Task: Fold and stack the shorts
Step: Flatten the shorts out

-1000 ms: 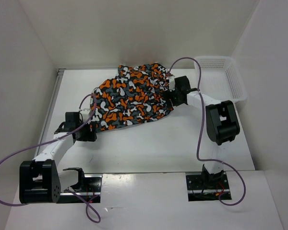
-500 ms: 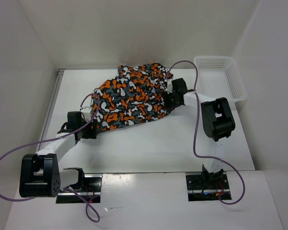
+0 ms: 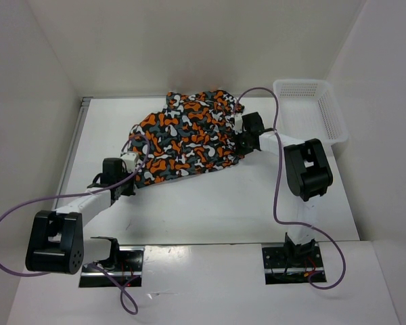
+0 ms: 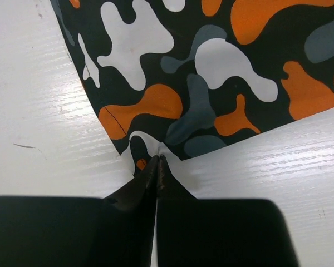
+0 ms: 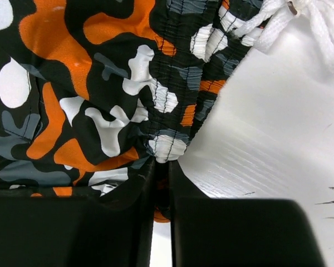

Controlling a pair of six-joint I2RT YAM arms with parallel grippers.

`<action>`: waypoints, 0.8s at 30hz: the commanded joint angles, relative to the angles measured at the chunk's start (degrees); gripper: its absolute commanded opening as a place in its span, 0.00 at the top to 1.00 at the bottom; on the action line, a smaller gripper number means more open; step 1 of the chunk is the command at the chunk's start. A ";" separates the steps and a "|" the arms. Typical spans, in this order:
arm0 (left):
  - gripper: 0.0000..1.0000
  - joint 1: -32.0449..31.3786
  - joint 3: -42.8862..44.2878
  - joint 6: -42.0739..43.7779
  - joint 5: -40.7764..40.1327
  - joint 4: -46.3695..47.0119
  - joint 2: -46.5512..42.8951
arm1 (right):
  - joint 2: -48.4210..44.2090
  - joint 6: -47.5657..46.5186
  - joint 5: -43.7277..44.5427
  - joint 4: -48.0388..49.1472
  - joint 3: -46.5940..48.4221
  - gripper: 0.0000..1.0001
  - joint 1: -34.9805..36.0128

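Observation:
The shorts (image 3: pixel 186 139), blotched orange, black, white and grey, lie spread and rumpled on the white table at the middle back. My left gripper (image 3: pixel 132 177) sits at their near-left hem corner. In the left wrist view its jaws (image 4: pixel 157 158) are pressed together on the puckered tip of that corner of the shorts (image 4: pixel 211 67). My right gripper (image 3: pixel 238 139) is at the right edge. There its jaws (image 5: pixel 162 164) are shut on the gathered elastic waistband of the shorts (image 5: pixel 89 83), with cloth showing between them. A white drawstring (image 5: pixel 289 22) lies beside the waistband.
A white plastic mesh basket (image 3: pixel 311 108) stands at the back right corner, just past the right arm's elbow. White walls close the table (image 3: pixel 223 203) in at the back and both sides. Purple cables loop from both arms.
Both grippers have moved in onto the shorts' edges and closed, the left at the hem corner, the right at the waistband. The cloth near the left corner has shifted slightly.

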 commanded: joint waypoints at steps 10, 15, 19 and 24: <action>1.00 3.73 18.94 0.21 -2.95 10.29 0.83 | -4.62 -5.86 -3.06 -2.93 20.72 1.00 0.80; 1.00 6.11 37.33 0.21 -6.73 5.92 2.06 | -6.02 -9.88 -2.98 -7.15 41.14 1.00 0.80; 1.00 6.11 38.59 0.21 -7.27 -0.59 -4.16 | -13.66 -15.68 -2.45 -10.04 36.08 1.00 0.80; 1.00 6.11 33.31 0.21 -8.94 -5.61 -14.89 | -27.81 -20.62 -4.56 -14.01 18.40 1.00 0.80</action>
